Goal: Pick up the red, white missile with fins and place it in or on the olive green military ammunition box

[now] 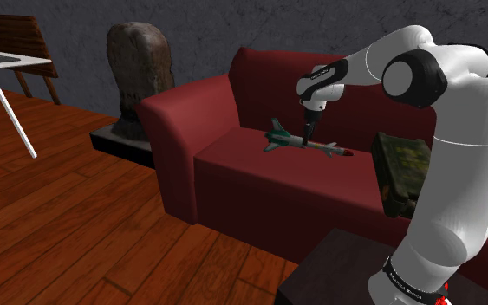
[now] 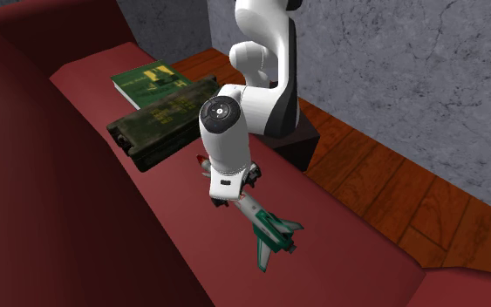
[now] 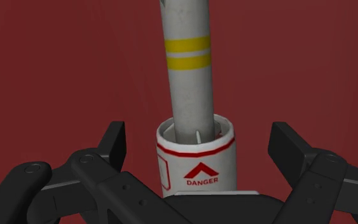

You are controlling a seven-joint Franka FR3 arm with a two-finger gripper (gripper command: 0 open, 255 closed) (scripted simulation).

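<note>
As it hangs spread, the black two-finger tool (image 3: 198,137) straddles the white, red-marked finned missile (image 3: 185,76) (untouched), long axis crosswise.

My hand (image 3: 199,137) straddles the white, red-banded finned missile (image 3: 187,76); bare dark-red sofa seat (image 3: 56,63) open either side. Olive green ammunition box (image 2: 160,122) near along the seat, top free. Backrest (image 2: 25,174) walls one flank.
</note>
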